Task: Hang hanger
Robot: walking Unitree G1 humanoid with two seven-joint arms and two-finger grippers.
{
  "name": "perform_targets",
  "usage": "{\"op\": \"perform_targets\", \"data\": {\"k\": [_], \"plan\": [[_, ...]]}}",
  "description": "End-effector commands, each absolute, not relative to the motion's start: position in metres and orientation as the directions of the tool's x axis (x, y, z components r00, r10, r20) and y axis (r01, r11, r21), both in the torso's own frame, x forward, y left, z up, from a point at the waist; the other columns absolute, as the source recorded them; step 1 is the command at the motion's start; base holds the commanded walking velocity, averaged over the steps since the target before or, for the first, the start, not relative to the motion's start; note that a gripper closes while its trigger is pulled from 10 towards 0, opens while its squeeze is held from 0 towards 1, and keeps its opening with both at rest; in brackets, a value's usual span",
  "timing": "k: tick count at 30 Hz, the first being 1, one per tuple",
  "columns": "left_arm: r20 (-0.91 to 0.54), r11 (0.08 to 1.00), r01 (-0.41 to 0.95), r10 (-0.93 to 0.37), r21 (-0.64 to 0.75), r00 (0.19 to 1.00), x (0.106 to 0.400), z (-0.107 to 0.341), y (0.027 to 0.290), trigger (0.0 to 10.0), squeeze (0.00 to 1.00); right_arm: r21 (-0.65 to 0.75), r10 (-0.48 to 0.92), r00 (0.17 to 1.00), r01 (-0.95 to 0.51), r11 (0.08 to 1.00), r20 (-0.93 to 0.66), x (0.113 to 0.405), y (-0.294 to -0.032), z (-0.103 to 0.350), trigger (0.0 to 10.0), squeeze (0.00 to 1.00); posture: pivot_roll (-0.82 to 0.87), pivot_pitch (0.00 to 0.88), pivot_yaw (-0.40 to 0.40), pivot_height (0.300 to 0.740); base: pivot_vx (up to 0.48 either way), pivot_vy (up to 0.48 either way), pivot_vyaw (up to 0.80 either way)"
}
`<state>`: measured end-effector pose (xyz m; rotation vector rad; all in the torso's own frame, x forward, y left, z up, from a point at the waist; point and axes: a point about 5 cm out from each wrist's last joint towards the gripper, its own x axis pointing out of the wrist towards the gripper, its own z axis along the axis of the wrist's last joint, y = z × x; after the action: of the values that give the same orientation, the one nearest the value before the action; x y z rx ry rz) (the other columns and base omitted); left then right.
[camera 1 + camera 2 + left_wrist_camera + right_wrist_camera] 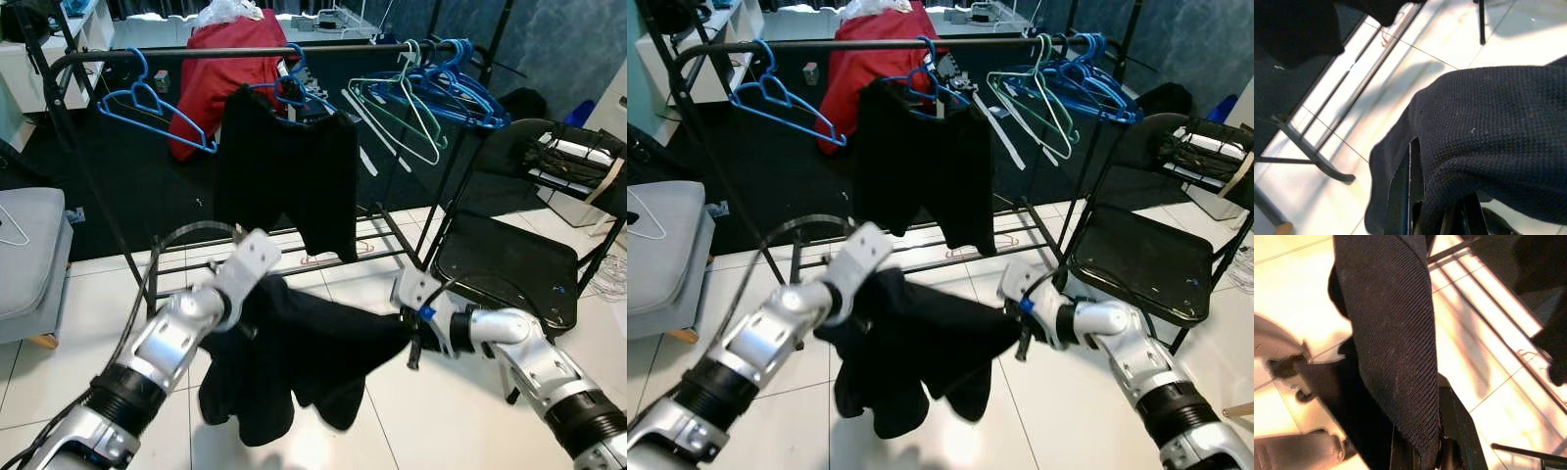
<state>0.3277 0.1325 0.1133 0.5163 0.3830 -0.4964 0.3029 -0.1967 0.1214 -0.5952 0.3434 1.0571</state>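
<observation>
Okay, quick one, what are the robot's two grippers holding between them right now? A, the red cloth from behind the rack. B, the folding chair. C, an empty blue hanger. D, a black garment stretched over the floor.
D: the left gripper and right gripper each grip an end of the black garment, which sags between them above the tiled floor.

Black folding chair (509, 259), grey cushion (29, 250), tiled floor (431, 411)

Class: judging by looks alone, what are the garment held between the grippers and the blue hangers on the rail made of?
Black garment: knitted fabric, matte; the wrist views show ribbed weave, and it drapes limply. Blue hangers: probably plastic or coated wire, given their thin, smooth, evenly coloured outlines.
</observation>
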Motion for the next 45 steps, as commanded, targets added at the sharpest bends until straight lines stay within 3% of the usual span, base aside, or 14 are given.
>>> {"op": "perform_targets", "data": {"k": [1, 4, 6, 12, 14, 15, 21, 22, 24, 25, 36, 37, 41, 45], "plan": [[-0.508, 0.805, 0.497, -0.295, 0.324, 0.809, 0.324, 0.098, 0.150, 10.0, 0.00, -0.326, 0.652, 0.445, -0.895, 0.304, -0.614, 0.298, -0.210, 0.113, 0.0, 0.00, -0.11, 0.081, -0.024, 0.740, 0.000, 0.000, 0.00], [-0.508, 0.805, 0.497, -0.295, 0.324, 0.809, 0.324, 0.098, 0.150, 10.0, 0.00, -0.326, 0.652, 0.445, -0.895, 0.304, -0.614, 0.298, -0.210, 0.113, 0.0, 0.00, -0.11, 0.081, -0.024, 0.740, 0.000, 0.000, 0.00], [-0.530, 0.820, 0.509, -0.318, 0.262, 0.786, 0.317, 0.087, 0.151, 10.0, 0.00, -0.456, 0.536, 0.500, -0.861, 0.224, -0.681, 0.301, -0.227, 0.104, 0.0, 0.00, -0.11, 0.086, -0.031, 0.740, 0.000, 0.000, 0.00], [-0.532, 0.821, 0.510, -0.321, 0.256, 0.784, 0.316, 0.085, 0.151, 10.0, 0.00, -0.503, 0.488, 0.533, -0.839, 0.205, -0.691, 0.304, -0.234, 0.101, 0.0, 0.00, -0.11, 0.086, -0.031, 0.740, 0.000, 0.000, 0.00], [-0.461, 0.871, 0.478, -0.381, 0.111, 0.801, 0.317, 0.095, 0.147, 10.0, 0.00, -0.686, 0.384, 0.750, -0.655, 0.316, -0.539, 0.322, -0.247, 0.121, 0.0, 0.00, -0.12, 0.091, -0.038, 0.740, 0.000, 0.000, 0.00], [-0.406, 0.879, 0.475, -0.419, 0.041, 0.812, 0.316, 0.102, 0.144, 10.0, 0.00, -0.794, 0.368, 0.873, -0.458, 0.399, -0.319, 0.334, -0.244, 0.147, 0.0, 0.00, -0.12, 0.093, -0.038, 0.740, 0.000, 0.000, 0.00], [-0.395, 0.872, 0.487, -0.432, 0.046, 0.811, 0.315, 0.101, 0.142, 10.0, 0.00, -0.825, 0.392, 0.895, -0.379, 0.420, -0.212, 0.338, -0.238, 0.162, 0.0, 0.00, -0.12, 0.093, -0.038, 0.740, 0.000, 0.000, 0.00], [-0.400, 0.862, 0.502, -0.436, 0.072, 0.806, 0.314, 0.099, 0.142, 10.0, 0.16, -0.841, 0.398, 0.903, -0.336, 0.423, -0.161, 0.340, -0.236, 0.170, 0.0, 0.00, -0.12, 0.094, -0.037, 0.740, 0.000, 0.000, 0.00], [-0.400, 0.862, 0.502, -0.436, 0.072, 0.806, 0.314, 0.099, 0.142, 10.0, 0.16, -0.841, 0.398, 0.903, -0.336, 0.423, -0.161, 0.340, -0.236, 0.170, 0.0, 0.00, -0.12, 0.094, -0.037, 0.740, 0.000, 0.000, 0.00], [-0.401, 0.858, 0.508, -0.439, 0.078, 0.804, 0.313, 0.097, 0.142, 10.0, 1.00, -0.855, 0.404, 0.909, -0.292, 0.429, -0.108, 0.342, -0.234, 0.179, 0.0, 0.00, -0.12, 0.095, -0.041, 0.740, 0.000, 0.000, 0.00], [-0.360, 0.838, 0.533, -0.464, 0.117, 0.809, 0.312, 0.104, 0.140, 10.0, 0.98, -0.850, 0.483, 0.872, -0.198, 0.488, 0.074, 0.350, -0.220, 0.202, 0.0, 0.00, -0.12, 0.094, -0.048, 0.740, 0.000, 0.000, 0.00], [-0.345, 0.833, 0.543, -0.481, 0.106, 0.806, 0.311, 0.106, 0.138, 10.0, 0.00, -0.851, 0.512, 0.854, -0.199, 0.486, 0.092, 0.349, -0.217, 0.206, 0.0, 0.00, -0.12, 0.094, -0.048, 0.740, 0.000, 0.000, 0.00], [-0.323, 0.822, 0.563, -0.511, 0.087, 0.796, 0.310, 0.108, 0.134, 10.0, 0.00, -0.851, 0.545, 0.833, -0.211, 0.480, 0.101, 0.348, -0.214, 0.209, 0.0, 0.00, -0.12, 0.094, -0.048, 0.740, 0.000, 0.000, 0.00], [-0.295, 0.826, 0.556, -0.511, 0.092, 0.808, 0.311, 0.114, 0.127, 10.0, 0.00, -0.793, 0.574, 0.819, -0.352, 0.497, -0.004, 0.353, -0.212, 0.204, 0.0, 0.00, -0.13, 0.092, -0.057, 0.740, 0.000, 0.000, 0.00]]}}
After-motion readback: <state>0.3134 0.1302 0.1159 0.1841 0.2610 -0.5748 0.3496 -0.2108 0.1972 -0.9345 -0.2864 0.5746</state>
